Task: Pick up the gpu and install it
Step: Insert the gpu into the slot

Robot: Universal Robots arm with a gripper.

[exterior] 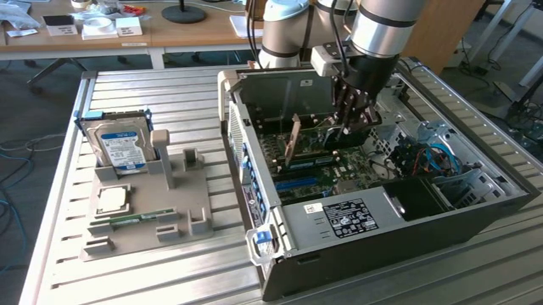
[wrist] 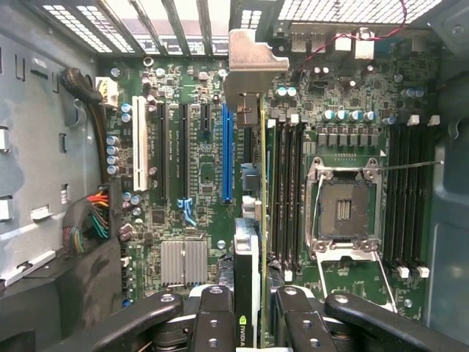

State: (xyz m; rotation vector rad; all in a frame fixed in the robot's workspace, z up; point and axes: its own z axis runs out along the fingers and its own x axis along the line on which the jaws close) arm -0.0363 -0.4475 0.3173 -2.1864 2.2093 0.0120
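My gripper [wrist: 253,326] is shut on the gpu [wrist: 250,242], a thin black card seen edge-on between the two black fingers [wrist: 212,323]. Its silver bracket [wrist: 253,62] points at the slotted rear wall of the case. The card stands over the motherboard [wrist: 198,183], just beside the long blue slot [wrist: 227,154]; I cannot tell whether it touches a slot. In the exterior view the gripper [exterior: 350,130] reaches down inside the open computer case [exterior: 382,222], with the gpu [exterior: 297,141] held upright above the board.
A grey fixture [exterior: 144,216] on the exterior view's left holds a hard drive [exterior: 123,143], a processor chip [exterior: 113,198] and a green memory stick [exterior: 136,220]. Near the card are an open processor socket [wrist: 344,209], memory slots [wrist: 286,191], a white slot [wrist: 139,154] and cable bundles [wrist: 88,220].
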